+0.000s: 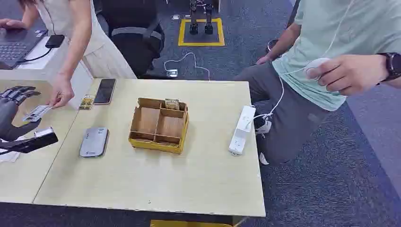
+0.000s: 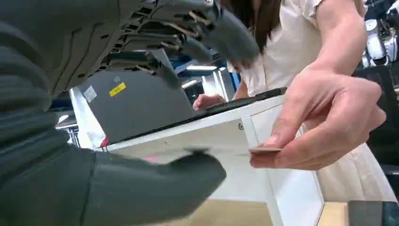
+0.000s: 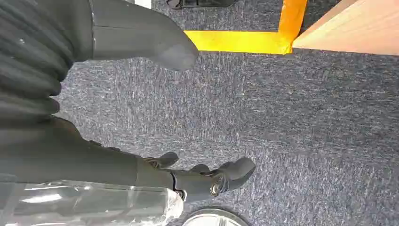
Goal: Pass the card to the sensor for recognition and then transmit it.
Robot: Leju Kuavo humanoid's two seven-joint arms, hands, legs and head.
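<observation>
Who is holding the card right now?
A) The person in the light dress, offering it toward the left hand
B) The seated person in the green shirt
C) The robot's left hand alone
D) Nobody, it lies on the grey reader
A: the person's hand pinches the card by one end beside the robot's left hand, whose fingers are spread and not yet closed on it.

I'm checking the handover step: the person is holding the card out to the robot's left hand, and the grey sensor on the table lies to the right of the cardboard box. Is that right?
Not quite. The head view shows the grey sensor lying to the left of the cardboard box, not the right. The rest holds: a person's hand holds the card out to the robot's left hand, whose fingers are spread.
</observation>
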